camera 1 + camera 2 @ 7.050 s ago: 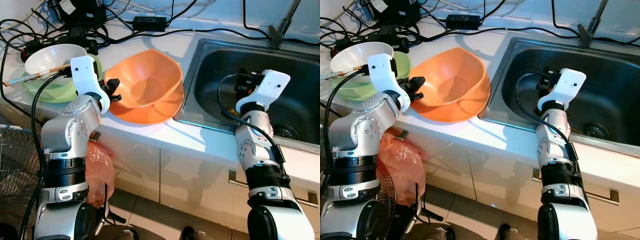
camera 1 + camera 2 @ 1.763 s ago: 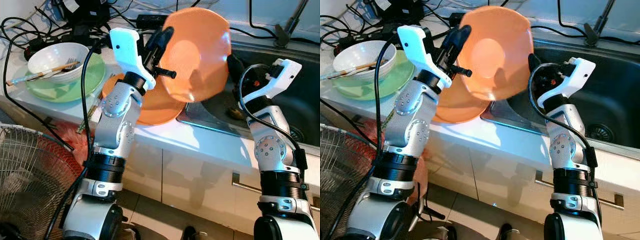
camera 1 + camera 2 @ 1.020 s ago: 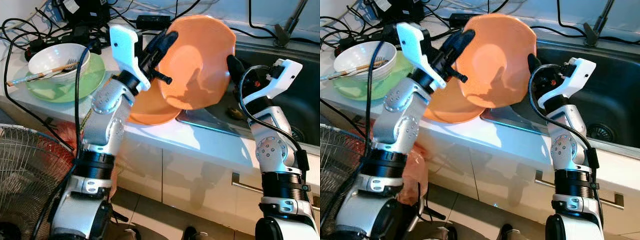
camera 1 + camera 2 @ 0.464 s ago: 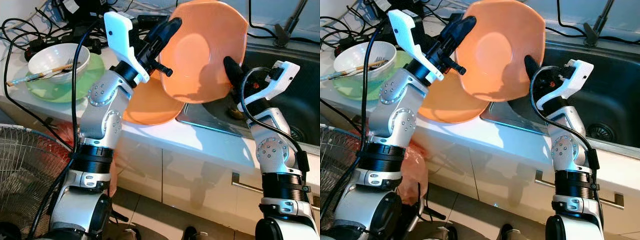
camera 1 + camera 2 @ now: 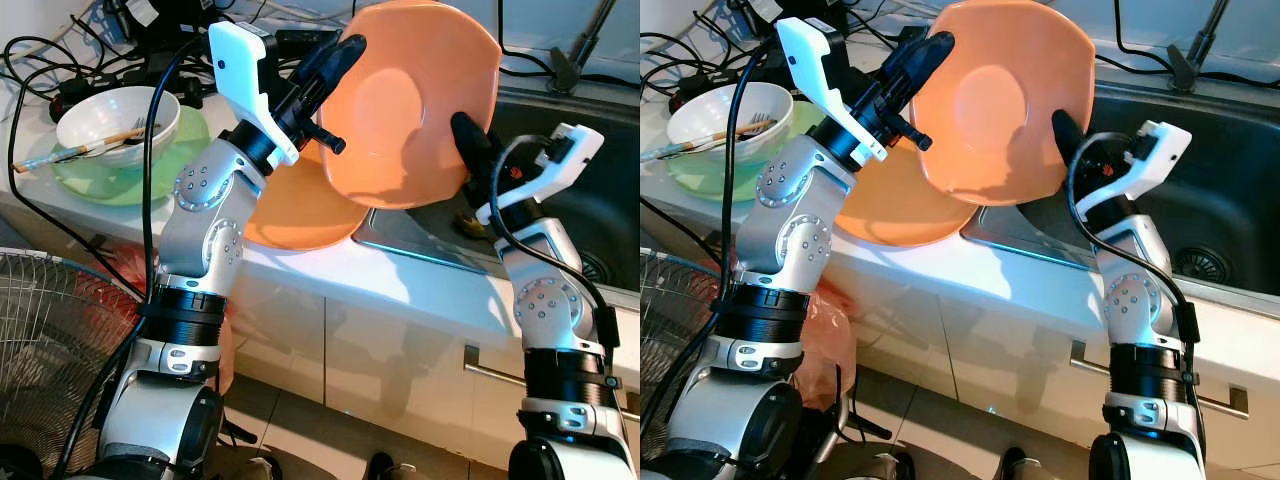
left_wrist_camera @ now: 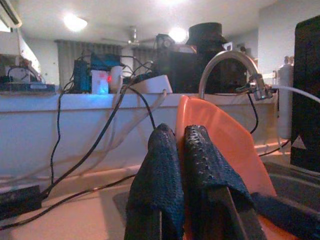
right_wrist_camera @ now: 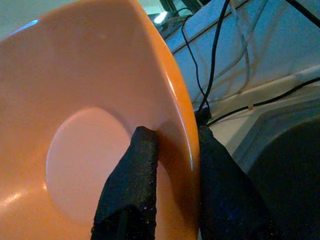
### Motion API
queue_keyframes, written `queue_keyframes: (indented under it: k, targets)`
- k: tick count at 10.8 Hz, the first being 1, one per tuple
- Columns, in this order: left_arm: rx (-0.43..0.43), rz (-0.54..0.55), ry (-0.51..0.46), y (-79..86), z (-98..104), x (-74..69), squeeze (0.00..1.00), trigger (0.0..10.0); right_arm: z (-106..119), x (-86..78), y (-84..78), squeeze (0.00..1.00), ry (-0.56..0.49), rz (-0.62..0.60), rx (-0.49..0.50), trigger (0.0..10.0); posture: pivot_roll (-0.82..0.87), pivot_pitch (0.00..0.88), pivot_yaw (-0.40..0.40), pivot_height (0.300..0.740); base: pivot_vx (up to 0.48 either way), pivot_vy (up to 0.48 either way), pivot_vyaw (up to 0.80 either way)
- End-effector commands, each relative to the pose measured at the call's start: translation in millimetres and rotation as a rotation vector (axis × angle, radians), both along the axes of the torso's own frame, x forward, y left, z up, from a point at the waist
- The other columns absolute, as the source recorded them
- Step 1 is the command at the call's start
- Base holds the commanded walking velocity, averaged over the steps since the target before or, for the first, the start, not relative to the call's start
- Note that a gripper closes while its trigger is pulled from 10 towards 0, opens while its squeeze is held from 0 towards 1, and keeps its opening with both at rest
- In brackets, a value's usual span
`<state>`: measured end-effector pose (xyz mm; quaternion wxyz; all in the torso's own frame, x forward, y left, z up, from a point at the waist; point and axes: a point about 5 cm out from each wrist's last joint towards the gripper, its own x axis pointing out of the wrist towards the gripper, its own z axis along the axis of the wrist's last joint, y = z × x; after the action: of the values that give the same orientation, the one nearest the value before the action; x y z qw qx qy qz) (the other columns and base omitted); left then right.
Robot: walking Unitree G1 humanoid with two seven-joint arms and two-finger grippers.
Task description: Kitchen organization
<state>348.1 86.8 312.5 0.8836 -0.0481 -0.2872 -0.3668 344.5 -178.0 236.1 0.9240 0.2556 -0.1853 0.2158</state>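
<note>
Left eye view: orange bowl [image 5: 410, 100] upright on edge, hollow camera-ward, both jaws clamped on rim.

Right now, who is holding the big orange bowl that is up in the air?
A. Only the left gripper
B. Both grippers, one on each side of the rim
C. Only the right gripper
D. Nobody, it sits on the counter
B. The left gripper pinches one side of the raised orange bowl and the right gripper pinches the opposite rim, one finger on each face.
</note>
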Motion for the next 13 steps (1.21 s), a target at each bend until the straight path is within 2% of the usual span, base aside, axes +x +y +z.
queue_keyframes:
  k: [1, 5, 6, 8, 9, 10, 13]
  targets:
    - [-0.003, -0.016, -0.028, -2.1, 7.9, -2.2, 0.0, 10.0, 3.5, -2.7, 3.0, 0.0, -0.018, 0.023, 0.006, 0.0, 0.08, 0.174, 0.062, 0.74, 0.0, 0.0, 0.0]
    - [0.001, -0.01, -0.018, -2.8, 6.1, -1.0, 0.0, 10.0, 3.3, -3.9, 4.3, 0.0, -0.021, 0.034, 0.019, 0.0, 0.08, 0.171, 0.063, 0.74, 0.0, 0.0, 0.0]
    - [-0.002, -0.006, -0.015, -2.5, 5.8, -0.5, 0.0, 10.0, 2.4, -3.2, 3.7, 0.0, -0.013, 0.027, 0.017, 10.0, 0.08, 0.17, 0.063, 0.74, 0.0, 0.0, 0.0]
    - [0.019, -0.002, -0.011, -2.2, 3.5, 0.5, 0.0, 10.0, 2.4, -3.0, 4.2, 0.0, -0.013, 0.032, 0.028, 10.0, 0.08, 0.169, 0.064, 0.74, 0.0, 0.0, 0.0]
    - [0.055, 0.01, -0.009, -3.0, 0.1, 1.4, 1.0, 10.0, 2.4, -3.1, 4.5, 0.0, -0.014, 0.033, 0.029, 10.0, 0.08, 0.166, 0.067, 0.74, 0.0, 0.0, 0.0]
    - [0.084, 0.005, -0.007, -5.7, -3.3, 0.7, 1.0, 10.0, 2.2, -3.4, 4.7, 0.0, -0.013, 0.032, 0.028, 10.0, 0.08, 0.164, 0.067, 0.74, 0.0, 0.0, 0.0]
    - [0.068, -0.017, -0.003, -7.3, -2.7, -1.2, 1.0, 10.0, 1.8, -3.4, 4.8, 0.0, -0.01, 0.032, 0.026, 10.0, 0.08, 0.163, 0.066, 0.74, 0.0, 0.0, 0.0]
